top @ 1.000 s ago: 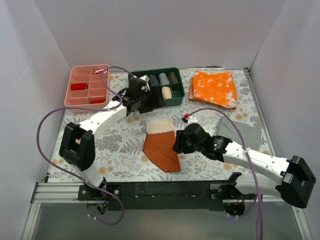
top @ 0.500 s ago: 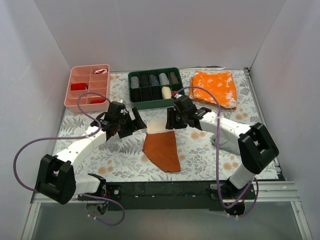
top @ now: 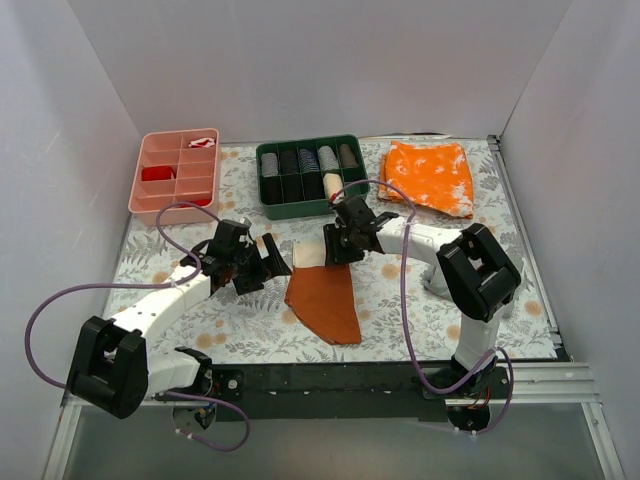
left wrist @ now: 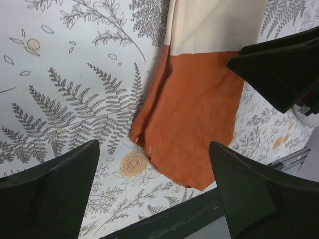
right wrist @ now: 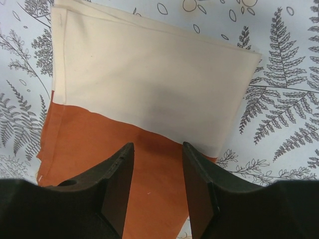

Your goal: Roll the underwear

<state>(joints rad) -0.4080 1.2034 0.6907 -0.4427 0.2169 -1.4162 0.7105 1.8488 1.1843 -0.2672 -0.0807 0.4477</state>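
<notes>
The underwear point(top: 325, 300) lies flat on the fern-print table, rust-brown with a cream band point(top: 311, 252) at its far end. My left gripper point(top: 265, 265) is just left of that band, open wide, nothing between its fingers. In the left wrist view its gripper point(left wrist: 153, 148) frames the underwear point(left wrist: 194, 109). My right gripper point(top: 333, 247) is over the band's right side, open and empty. In the right wrist view its gripper point(right wrist: 158, 147) hovers where the cream band point(right wrist: 149, 69) meets the rust-brown cloth point(right wrist: 94, 144).
A pink compartment tray point(top: 175, 170) stands at the back left. A green tray point(top: 305, 175) with rolled cloths is behind the underwear. A bright orange speckled cloth point(top: 430, 175) lies at the back right. A black rail point(top: 330, 378) runs along the near table edge.
The left arm has swung back from the green tray to the underwear's left, its jaws opening wider. The right arm has moved from the rust-brown cloth's right side down to the cream band.
</notes>
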